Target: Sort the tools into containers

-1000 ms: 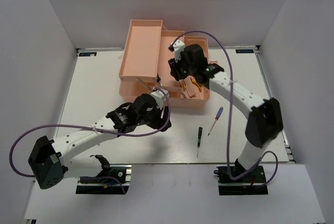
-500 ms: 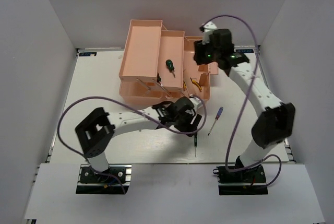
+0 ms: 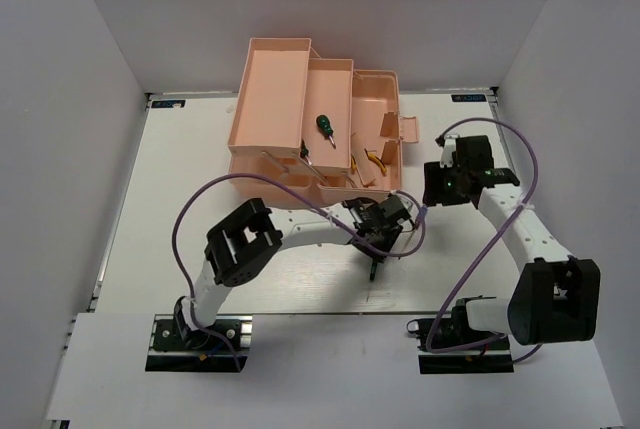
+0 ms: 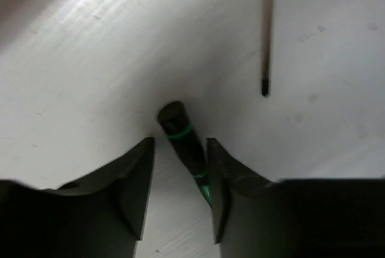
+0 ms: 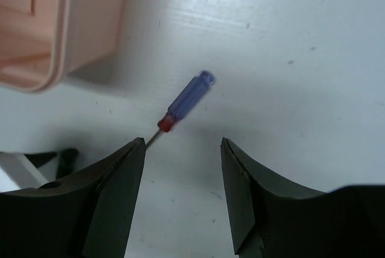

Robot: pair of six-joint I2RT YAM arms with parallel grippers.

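Two screwdrivers lie on the counter (image 5: 289,41) near the front of the toolbox (image 3: 270,79). The thin green screwdriver (image 4: 183,144) sits between the fingers of your open left pincer (image 4: 178,150), off centre and not gripped: centre it, then close on the handle. The blue screwdriver (image 5: 189,98), by the toolbox's corner, lies just ahead of your open right pincer (image 5: 182,144).

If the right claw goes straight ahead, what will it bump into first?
Probably the blue-handled screwdriver on the table, just ahead of the open right gripper; depth is unclear.
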